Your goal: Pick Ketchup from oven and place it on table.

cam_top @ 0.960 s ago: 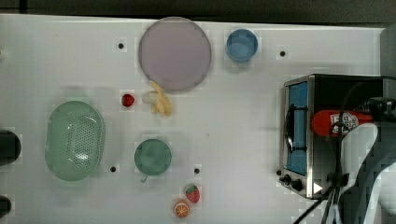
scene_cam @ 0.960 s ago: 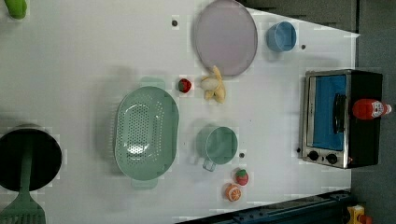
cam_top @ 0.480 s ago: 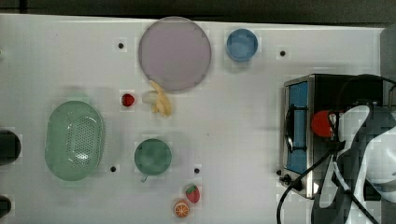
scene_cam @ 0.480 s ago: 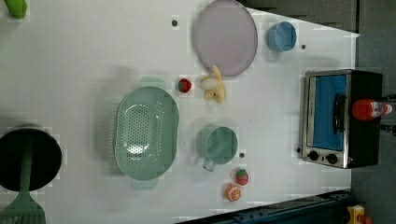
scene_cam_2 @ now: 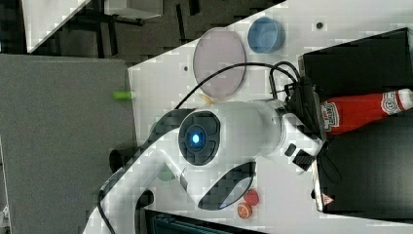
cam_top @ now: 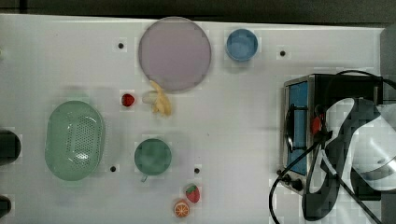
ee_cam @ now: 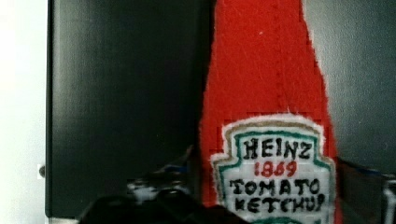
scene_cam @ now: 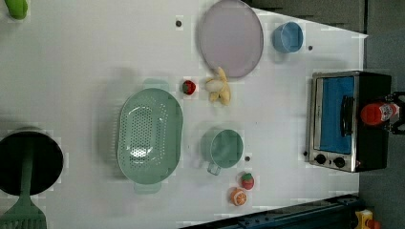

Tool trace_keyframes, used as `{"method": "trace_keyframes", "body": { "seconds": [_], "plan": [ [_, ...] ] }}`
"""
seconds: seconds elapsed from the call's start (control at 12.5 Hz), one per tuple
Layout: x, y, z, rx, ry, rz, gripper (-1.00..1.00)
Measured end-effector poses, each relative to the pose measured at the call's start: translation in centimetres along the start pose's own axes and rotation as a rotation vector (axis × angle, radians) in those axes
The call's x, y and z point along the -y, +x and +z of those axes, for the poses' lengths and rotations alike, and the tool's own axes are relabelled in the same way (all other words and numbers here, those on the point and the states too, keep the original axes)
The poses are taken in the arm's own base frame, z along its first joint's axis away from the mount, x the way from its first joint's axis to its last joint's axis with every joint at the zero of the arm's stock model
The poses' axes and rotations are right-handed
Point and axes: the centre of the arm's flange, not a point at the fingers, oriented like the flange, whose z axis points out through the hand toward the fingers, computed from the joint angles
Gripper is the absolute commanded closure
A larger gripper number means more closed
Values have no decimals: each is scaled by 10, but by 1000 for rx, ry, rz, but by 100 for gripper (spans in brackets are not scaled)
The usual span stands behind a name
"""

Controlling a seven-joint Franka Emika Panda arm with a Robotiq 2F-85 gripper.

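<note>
The ketchup [scene_cam_2: 363,113] lies on its side on the flat black top of the oven [scene_cam: 344,121], with its white cap toward the right view's right. In the wrist view we read its white shield label, edged in green: "HEINZ" in black, "1869" in red, then "TOMATO KETCHUP" in black. The red body tapers away above the label against the dark oven top. In the right view the same label shows sideways near the bottle's base, and a round mark sits at its neck, too small for us to read.

The hand [scene_cam: 396,113] sits at the bottle's base end, dark parts on either side of it. We cannot tell whether it is clamped on the bottle or merely around it.

The oven stands on the white bench [cam_top: 243,116], at the top view's right, its blue glass door facing the rest of the bench. A small red triangle sticker [scene_cam_2: 327,200] marks the oven's edge in the right view.

Well apart from the oven, a purple plate [cam_top: 174,53] and a blue bowl [cam_top: 242,45] rest on the bench.
</note>
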Motion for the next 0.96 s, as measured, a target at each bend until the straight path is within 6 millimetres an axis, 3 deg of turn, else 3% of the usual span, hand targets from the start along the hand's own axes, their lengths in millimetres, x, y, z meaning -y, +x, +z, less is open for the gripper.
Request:
{"method": "trace_keyframes", "body": {
  "seconds": [0.08, 0.56, 0.72, 0.96],
  "plan": [
    [-2, 2, 0, 0, 0, 5, -27],
    [-13, 18, -8, -5, 5, 39, -27],
    [-7, 17, -27, 9, -12, 6, -27],
    [15, 9, -81, -35, -24, -83, -27]
  ]
}}
